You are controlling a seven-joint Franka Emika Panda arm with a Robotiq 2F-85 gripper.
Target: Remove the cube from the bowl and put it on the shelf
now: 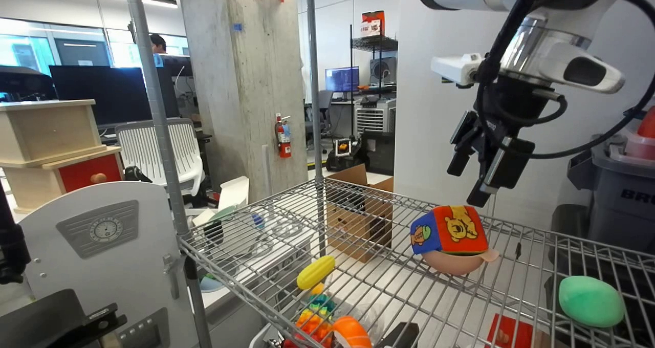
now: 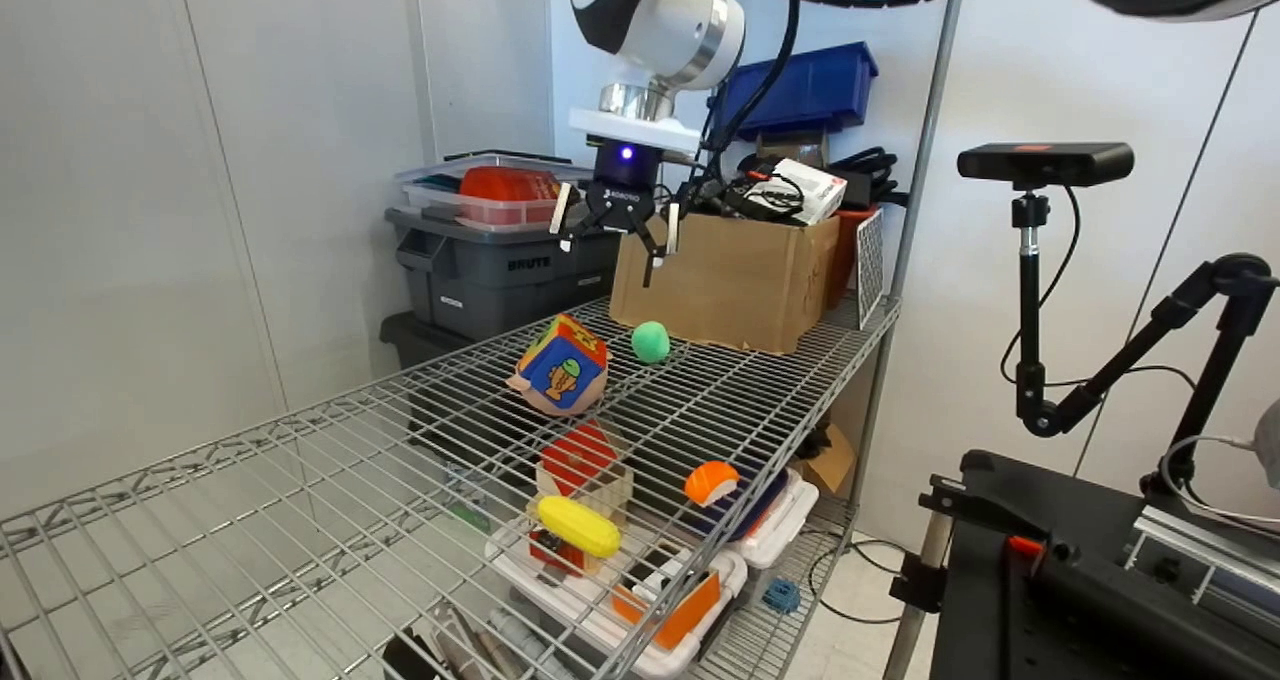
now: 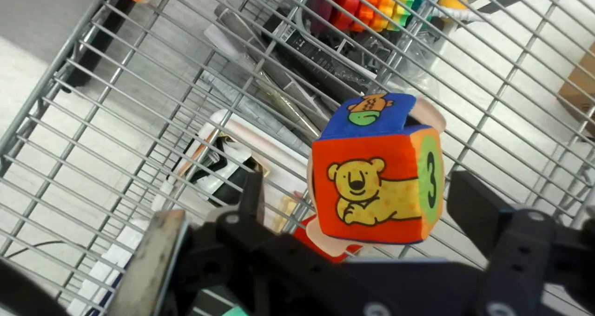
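Gripper [image 1: 466,185] is hovering, jaws apart. Below and left in both exterior views, cube [image 1: 451,231] is sitting in bowl [image 1: 453,265].

a robot arm [image 2: 690,35], monitors [image 1: 100,93] and camera [image 2: 1045,164] suggest a lab.

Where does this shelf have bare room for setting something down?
In an exterior view, the shelf is bare left of the yellow toy and bowl; another patch lies between green lump, orange toy and cardboard box. Crowded: the bowl, holding the cube beneath the open gripper.
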